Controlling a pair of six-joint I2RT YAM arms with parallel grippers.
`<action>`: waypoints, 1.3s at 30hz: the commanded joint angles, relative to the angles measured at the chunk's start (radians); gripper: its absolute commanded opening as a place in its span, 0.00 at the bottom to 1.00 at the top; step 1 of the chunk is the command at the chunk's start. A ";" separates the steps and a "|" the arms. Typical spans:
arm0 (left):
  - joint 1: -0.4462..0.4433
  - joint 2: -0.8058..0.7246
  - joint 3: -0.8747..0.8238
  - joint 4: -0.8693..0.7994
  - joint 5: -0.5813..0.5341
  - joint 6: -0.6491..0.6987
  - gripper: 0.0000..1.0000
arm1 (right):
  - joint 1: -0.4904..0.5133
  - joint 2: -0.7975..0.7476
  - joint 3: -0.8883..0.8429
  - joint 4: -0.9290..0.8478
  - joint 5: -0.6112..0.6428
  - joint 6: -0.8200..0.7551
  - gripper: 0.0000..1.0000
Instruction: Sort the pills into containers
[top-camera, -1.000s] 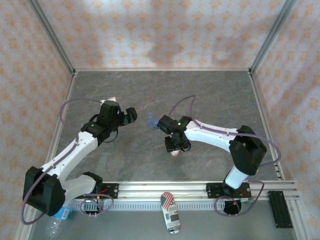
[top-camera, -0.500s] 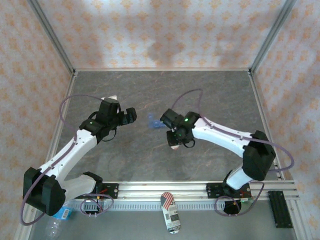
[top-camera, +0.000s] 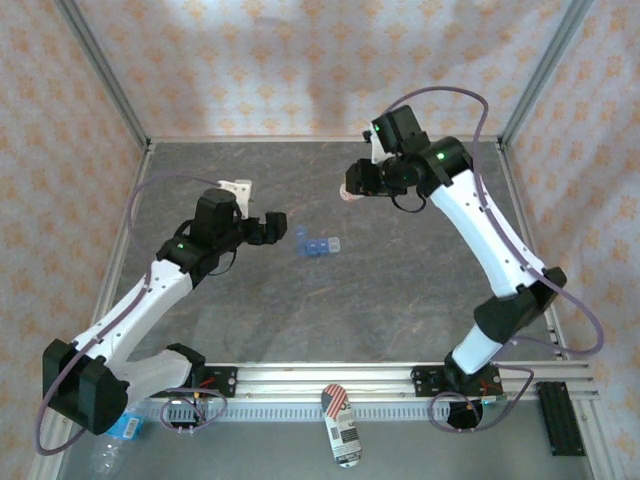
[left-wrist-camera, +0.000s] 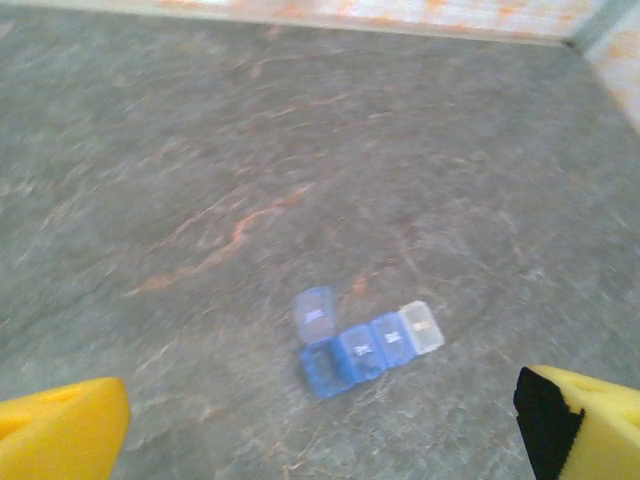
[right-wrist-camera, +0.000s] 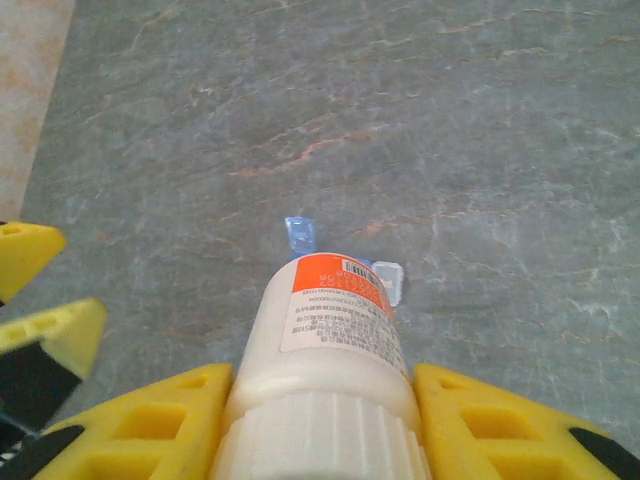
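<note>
Blue pill organiser lies just ahead of the wide-open left gripper; right gripper clamps a white bottle.

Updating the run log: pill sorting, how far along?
Done: one lid of the blue pill organiser stands open. In hand: the right claw grips the white bottle with an orange band, aloft above the table; the left claw is open near the organiser. Left: no pills visible in the organiser, so all sorting.

Open tabletop around pill organiser
</note>
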 joint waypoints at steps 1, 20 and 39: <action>-0.054 -0.010 0.013 0.086 0.053 0.203 1.00 | -0.008 0.077 0.067 -0.129 -0.090 -0.110 0.38; -0.106 0.210 -0.060 0.646 0.306 0.499 0.97 | -0.117 0.275 0.212 -0.160 -0.435 -0.325 0.34; -0.133 0.366 0.085 0.697 0.422 0.439 0.84 | -0.117 0.177 0.070 -0.083 -0.506 -0.293 0.33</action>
